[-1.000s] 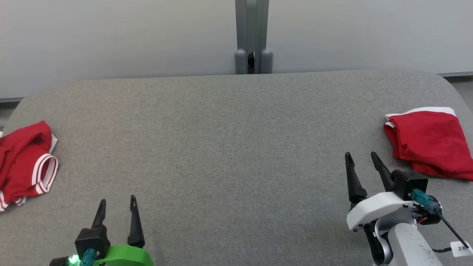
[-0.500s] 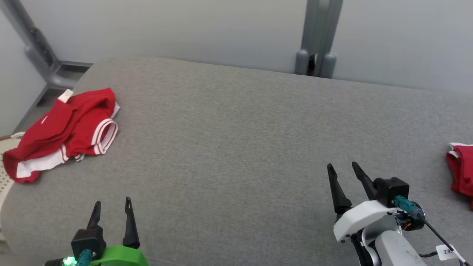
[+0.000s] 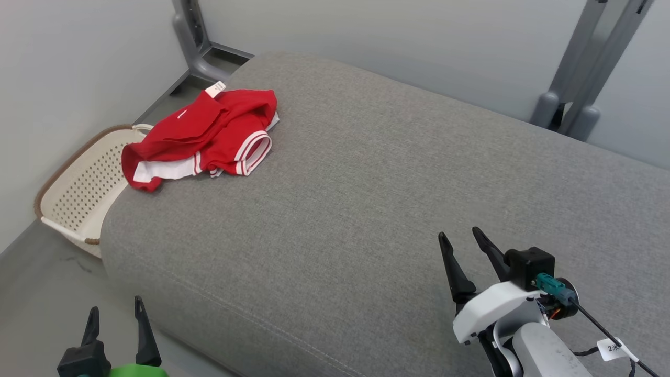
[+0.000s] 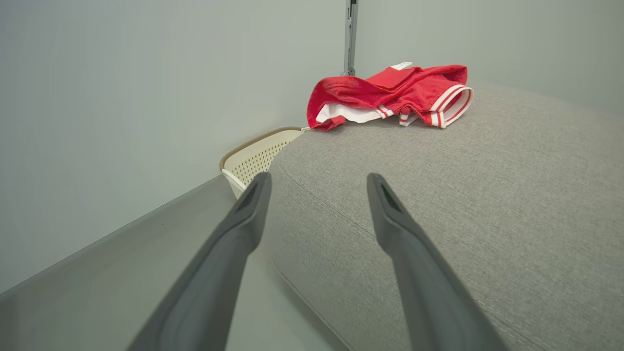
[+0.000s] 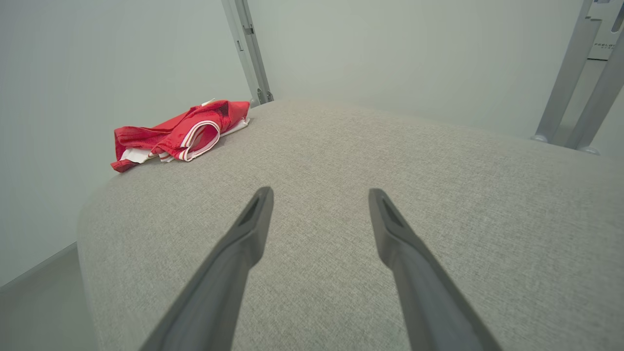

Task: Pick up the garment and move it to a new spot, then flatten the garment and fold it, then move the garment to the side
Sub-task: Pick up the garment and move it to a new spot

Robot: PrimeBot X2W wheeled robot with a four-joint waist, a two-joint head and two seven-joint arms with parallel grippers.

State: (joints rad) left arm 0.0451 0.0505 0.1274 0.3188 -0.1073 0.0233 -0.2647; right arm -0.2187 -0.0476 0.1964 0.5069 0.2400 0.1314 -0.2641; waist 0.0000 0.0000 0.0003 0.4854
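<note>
A crumpled red garment (image 3: 209, 139) with white trim lies on the far left end of the grey padded table (image 3: 366, 199), partly over its edge. The left wrist view shows the garment (image 4: 390, 92) far ahead of the fingers, and in the right wrist view the garment (image 5: 180, 131) lies at the far left. My left gripper (image 3: 115, 317) is open and empty, off the table's near left corner over the floor. My right gripper (image 3: 463, 246) is open and empty above the table's near right part, well away from the garment.
A cream perforated basket (image 3: 86, 188) with a brown rim stands on the floor beside the table's left end, just below the garment. Grey metal posts (image 3: 581, 73) rise behind the table against pale walls. Floor (image 3: 42, 293) shows at the lower left.
The head camera has swung to the left, so the left garment and the basket came into view and the folded red garment at the right slid out. Both grippers stay open.
</note>
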